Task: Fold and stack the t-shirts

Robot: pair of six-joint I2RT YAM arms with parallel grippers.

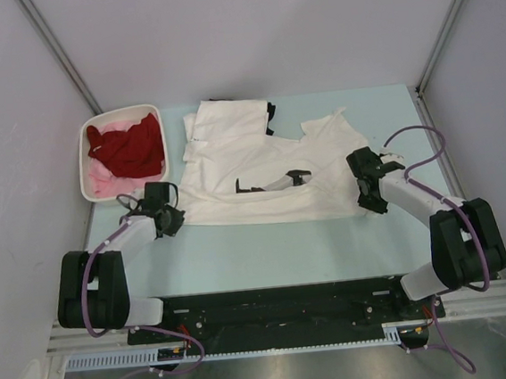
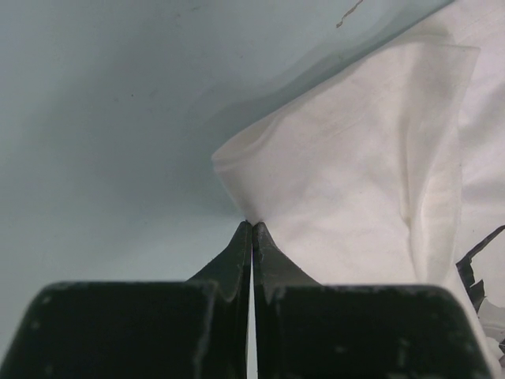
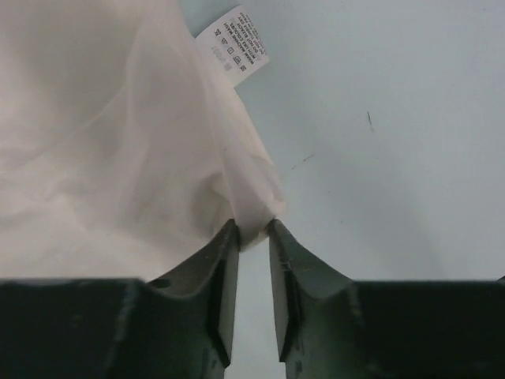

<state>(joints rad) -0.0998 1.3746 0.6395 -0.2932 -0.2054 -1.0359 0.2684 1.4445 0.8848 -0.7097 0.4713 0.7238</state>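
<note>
A cream-white t-shirt (image 1: 325,191) with a dark print lies spread on the pale blue table. My left gripper (image 1: 178,220) is shut on its near left corner; the left wrist view shows the jaws (image 2: 252,224) closed on the cloth (image 2: 355,174). My right gripper (image 1: 368,203) pinches the near right corner; in the right wrist view (image 3: 252,225) a fold of the shirt (image 3: 102,142) sits between the fingertips, with a care label (image 3: 233,39) above. A folded white shirt (image 1: 228,120) lies at the back on a black one (image 1: 270,112).
A white oval basin (image 1: 86,174) at the back left holds a dark red shirt (image 1: 128,148) and a pink one (image 1: 99,177). Grey walls enclose the table on three sides.
</note>
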